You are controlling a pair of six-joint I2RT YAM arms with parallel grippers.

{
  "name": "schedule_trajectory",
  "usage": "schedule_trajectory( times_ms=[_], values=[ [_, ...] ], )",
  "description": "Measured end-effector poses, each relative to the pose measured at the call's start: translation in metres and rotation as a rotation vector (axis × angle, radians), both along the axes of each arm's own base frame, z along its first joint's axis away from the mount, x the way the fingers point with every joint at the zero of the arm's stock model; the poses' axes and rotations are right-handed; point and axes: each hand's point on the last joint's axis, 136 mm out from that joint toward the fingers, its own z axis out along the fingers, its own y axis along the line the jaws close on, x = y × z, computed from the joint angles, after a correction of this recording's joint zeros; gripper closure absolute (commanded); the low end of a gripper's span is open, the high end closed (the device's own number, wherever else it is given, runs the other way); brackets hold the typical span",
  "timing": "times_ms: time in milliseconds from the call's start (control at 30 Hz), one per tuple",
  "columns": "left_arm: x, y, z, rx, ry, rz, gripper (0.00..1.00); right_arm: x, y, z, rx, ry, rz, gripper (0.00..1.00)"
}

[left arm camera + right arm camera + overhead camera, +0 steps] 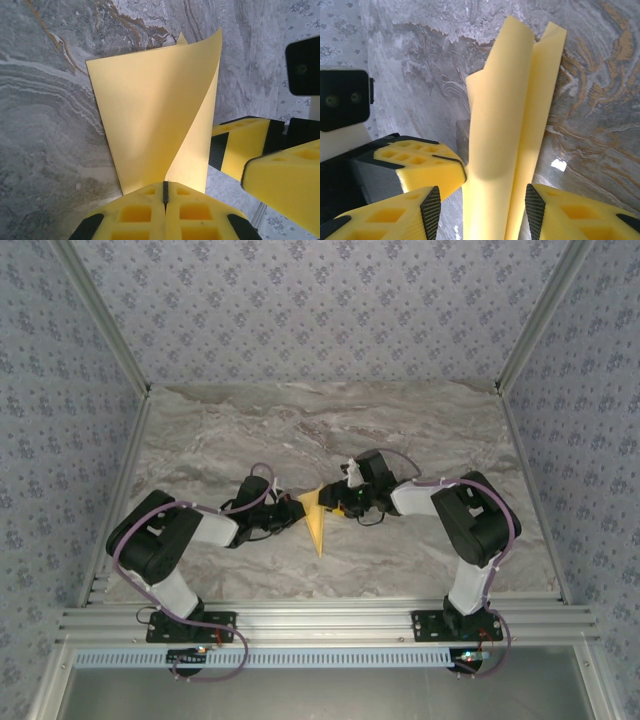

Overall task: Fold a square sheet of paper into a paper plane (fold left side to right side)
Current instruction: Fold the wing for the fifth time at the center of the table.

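The thin, matte yellow paper (pixel 316 519), already narrowed to a long pointed dart shape, hangs between the two arms over the middle of the grey marbled desk (pixel 420 430), its tip aimed at the near edge. The left hand (pixel 165 194) has its blocky yellow fingers pressed together on the paper's lower edge, so the sheet rises out of the seam and one flap curls over to the side. That pinch looks meant to anchor the paper while the other side is worked.

The right hand (pixel 482 212) is spread, its ribbed black pads (pixel 430 209) standing either side of the doubled strip without clearly touching it (the gap looks wider than the paper). It seems placed to close over both layers and bring the left side across to the right.

The flap is bowed, not flat, so no crease is set yet. Paper this limp will likely buckle or slip if the second grip lands off the edge.
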Motion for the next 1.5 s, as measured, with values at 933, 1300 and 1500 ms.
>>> schedule_trajectory(
  times_ms=[933,1300,1500],
  values=[
    [-0.002,0.003,-0.015,0.034,0.025,-0.002,1.00,-0.001,0.010,0.010,0.006,-0.021,0.035,0.57],
    [-0.002,0.003,-0.015,0.039,0.018,-0.012,1.00,0.016,0.032,0.039,0.033,-0.101,0.069,0.57],
    [-0.002,0.003,-0.016,0.050,0.021,-0.018,1.00,0.015,0.037,0.024,-0.006,-0.083,0.091,0.57]
  ],
)
